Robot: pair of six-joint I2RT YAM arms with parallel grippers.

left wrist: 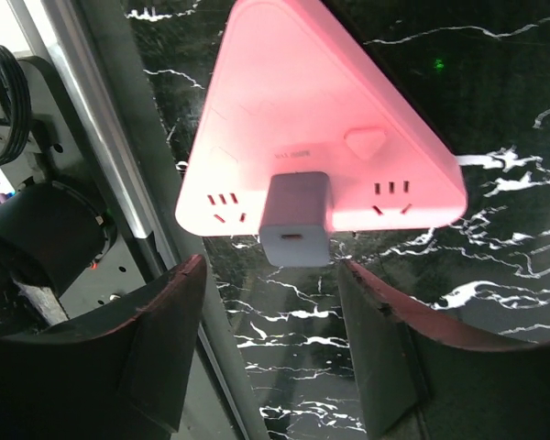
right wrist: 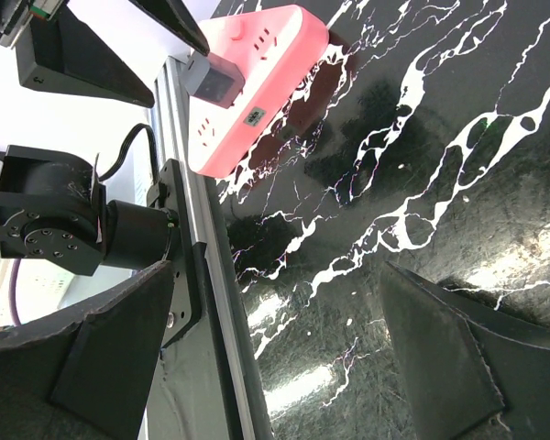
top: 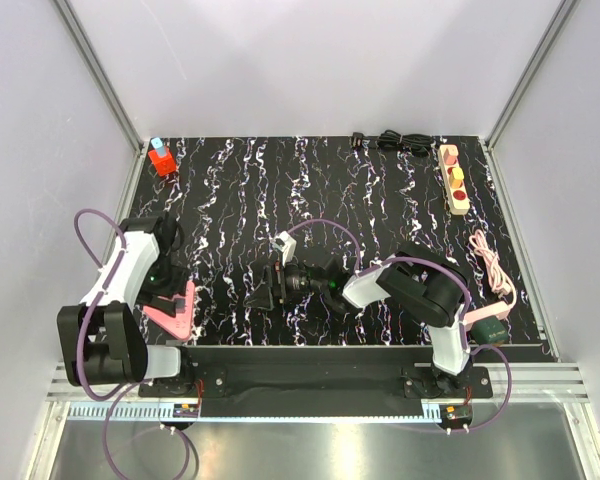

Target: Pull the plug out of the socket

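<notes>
A pink triangular socket [left wrist: 293,101] with rows of outlet slots lies on the black marbled table near its front left edge. A dark grey cube plug [left wrist: 294,220] sits plugged into its near side. My left gripper [left wrist: 270,275] is open, its fingers just short of the plug on either side, touching nothing. In the top view the socket [top: 177,313] lies by the left gripper [top: 168,292]. My right gripper [top: 263,291] is open and empty at the table's middle front, pointing left. Its wrist view shows the socket [right wrist: 266,64] and plug [right wrist: 215,81] far beyond the gripper [right wrist: 277,275].
A beige wooden strip [top: 453,180] with red and yellow round pieces lies at the back right. A black cable [top: 395,142] lies at the back edge, a red and blue object [top: 161,157] back left, a pink cable [top: 492,265] and a green object [top: 488,327] at the right.
</notes>
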